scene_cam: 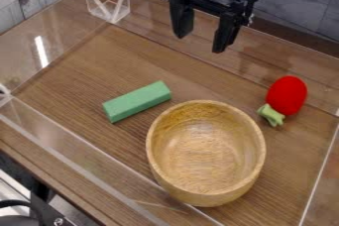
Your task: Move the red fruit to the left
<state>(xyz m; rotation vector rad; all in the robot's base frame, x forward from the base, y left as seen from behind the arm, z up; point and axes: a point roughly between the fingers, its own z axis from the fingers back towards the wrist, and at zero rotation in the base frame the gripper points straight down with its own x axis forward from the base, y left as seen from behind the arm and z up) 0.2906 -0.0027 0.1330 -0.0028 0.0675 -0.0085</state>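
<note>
The red fruit (284,95) is a small strawberry-shaped toy with a pale green leafy cap, lying on the wooden table near the right edge. My black gripper (199,30) hangs above the table at the top centre, pointing down, up and to the left of the fruit and well apart from it. Its two fingers (176,17) stand spread apart with nothing between them, so it is open.
A round wooden bowl (159,157) sits at the front centre, just left of and below the fruit. A flat green rectangular block (137,101) lies left of the bowl. Clear plastic walls (106,5) ring the table.
</note>
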